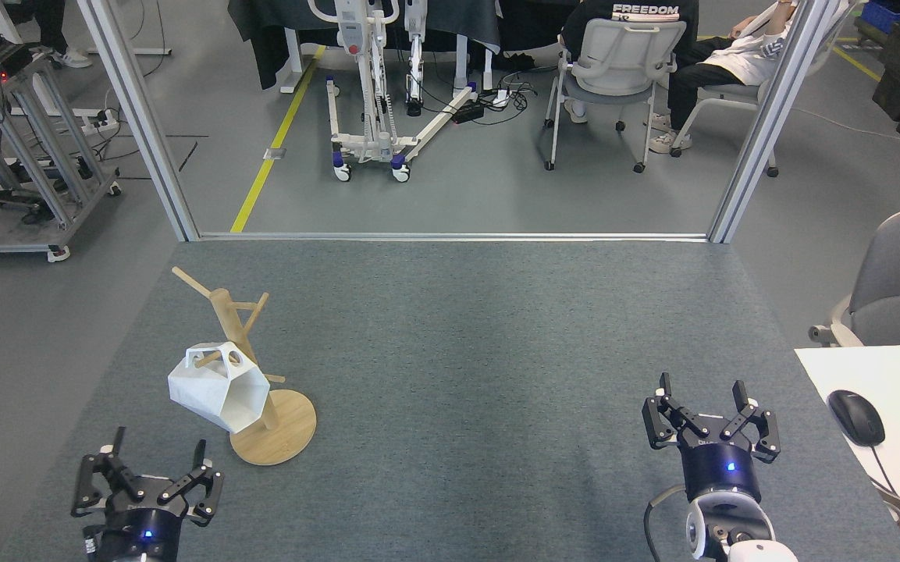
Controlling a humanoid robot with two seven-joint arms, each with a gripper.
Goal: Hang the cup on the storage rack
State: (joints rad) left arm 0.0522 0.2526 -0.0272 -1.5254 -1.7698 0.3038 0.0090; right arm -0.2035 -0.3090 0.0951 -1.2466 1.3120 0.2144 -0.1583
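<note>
One white cup [218, 387] hangs tilted on a low peg of the wooden rack [250, 367], apparently through its handle hole. Both claws, left [148, 478] and right [711, 414], stand released above the grey worktop [465, 351]. "FREEDOM" reads on a seated person's shirt [645, 11].

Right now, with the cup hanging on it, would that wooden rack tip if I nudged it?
Probably fairly easily. The rack is a slim post on a small round base, though it stands upright. The white cup hangs off one side on a peg, so its weight sits off-centre. A push from the right looks riskiest.
</note>
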